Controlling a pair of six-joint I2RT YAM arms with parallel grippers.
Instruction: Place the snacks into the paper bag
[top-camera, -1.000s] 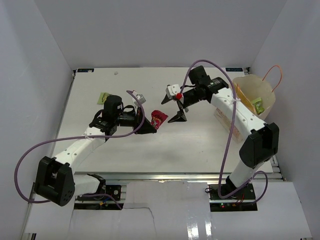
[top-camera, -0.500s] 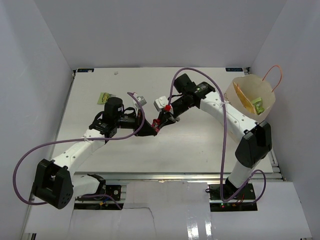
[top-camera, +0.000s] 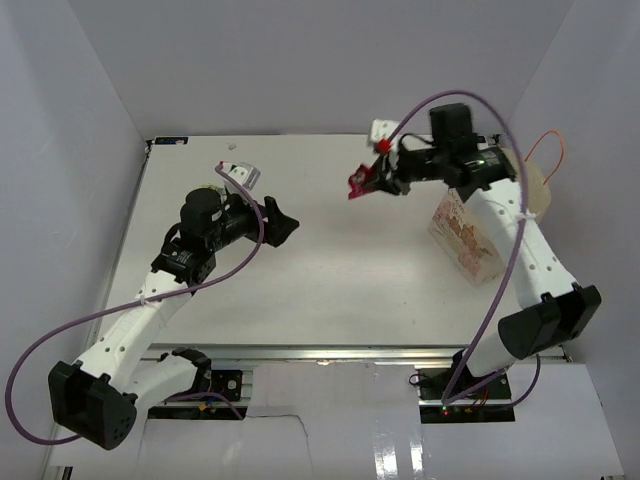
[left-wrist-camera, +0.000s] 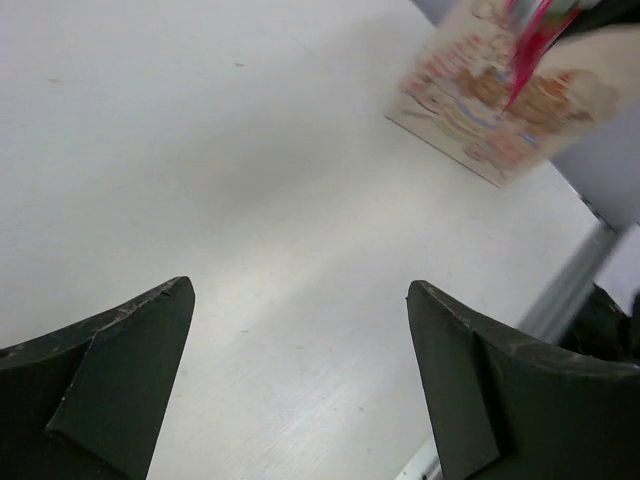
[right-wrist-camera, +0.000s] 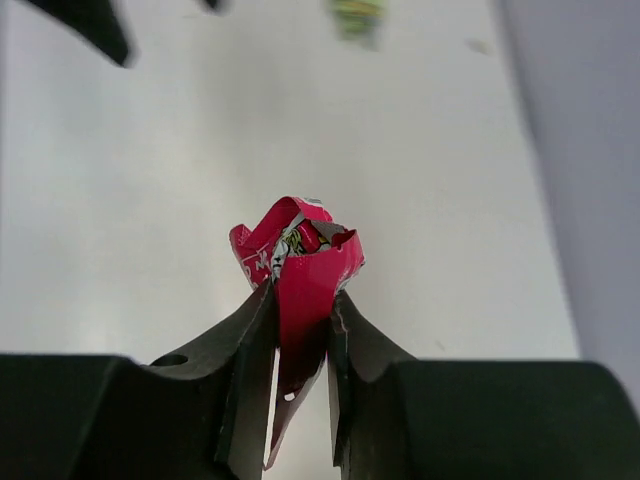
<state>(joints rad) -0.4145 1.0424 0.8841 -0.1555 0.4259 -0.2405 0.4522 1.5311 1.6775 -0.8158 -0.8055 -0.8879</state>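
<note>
The right gripper (right-wrist-camera: 300, 305) is clamped on the pink wrapper (right-wrist-camera: 298, 250), holding it above the far middle of the table (top-camera: 330, 290), just left of the bag (top-camera: 462, 232). The bag stands by the right edge. The left gripper (top-camera: 284, 226) hangs over the left half, jaws wide apart with nothing between them. A green packet (right-wrist-camera: 356, 14), blurred, lies toward the far left corner.

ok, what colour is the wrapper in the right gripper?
Bright pink-red, crumpled wrapper, pinched between the fingers of the right gripper. Clearest in the right wrist view.
</note>
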